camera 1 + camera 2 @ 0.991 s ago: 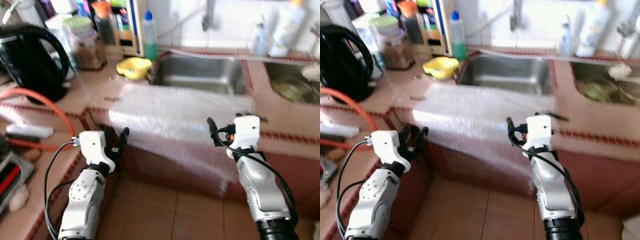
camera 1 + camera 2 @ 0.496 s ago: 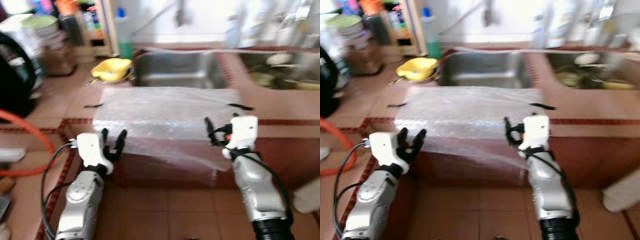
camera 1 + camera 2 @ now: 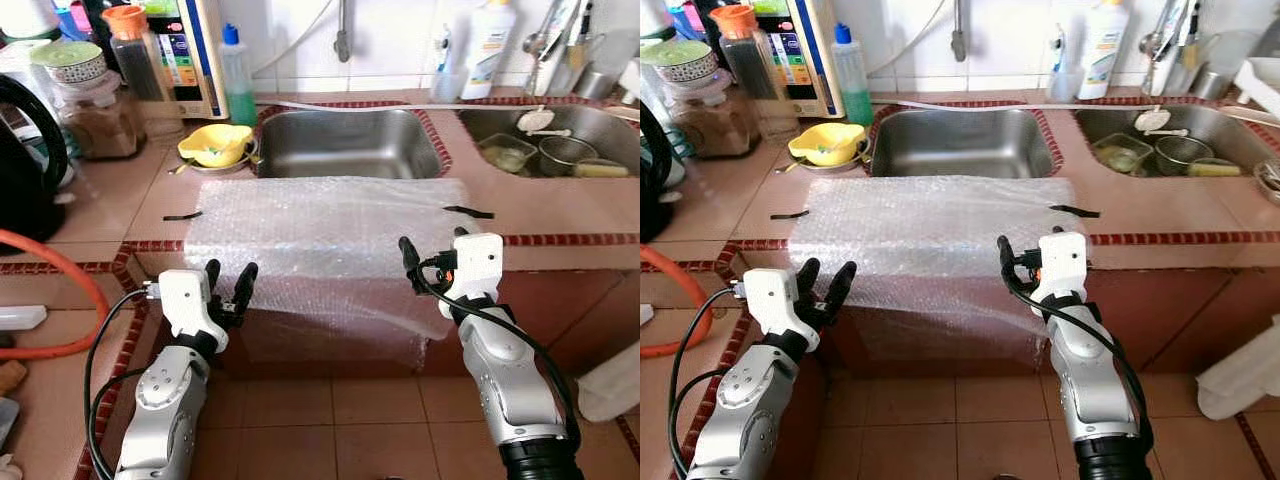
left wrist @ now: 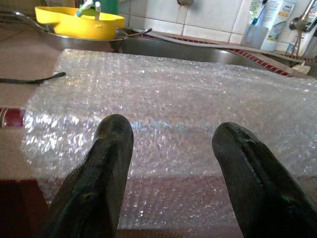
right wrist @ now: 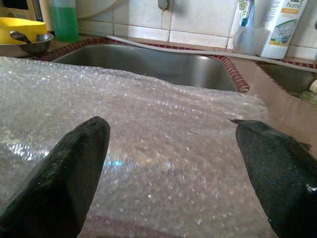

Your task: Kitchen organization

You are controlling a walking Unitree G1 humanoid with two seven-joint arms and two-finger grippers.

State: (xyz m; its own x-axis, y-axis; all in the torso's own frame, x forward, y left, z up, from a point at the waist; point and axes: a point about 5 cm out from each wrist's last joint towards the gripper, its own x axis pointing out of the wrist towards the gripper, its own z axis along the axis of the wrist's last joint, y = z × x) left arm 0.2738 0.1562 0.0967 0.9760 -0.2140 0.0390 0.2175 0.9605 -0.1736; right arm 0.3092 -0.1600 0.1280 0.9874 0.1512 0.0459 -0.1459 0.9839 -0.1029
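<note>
A clear sheet of bubble wrap (image 3: 325, 225) lies spread on the terracotta-tiled counter (image 3: 545, 210) in front of the stainless steel sink basin (image 3: 345, 142), its near edge draping over the counter's front. My left gripper (image 3: 229, 283) hovers just before the sheet's near left corner, its two black fingers spread apart with nothing between them. My right gripper (image 3: 1025, 250) sits at the near right edge of the sheet, fingers wide apart and empty too; whether a fingertip touches the plastic I cannot quite tell. A yellow bowl (image 3: 214, 144) rests on the counter just left of the sink, with a green dish-soap bottle (image 3: 236, 75) behind it against the white tiled wall. An orange hose (image 3: 60, 265) curves over the counter at my far left.
</note>
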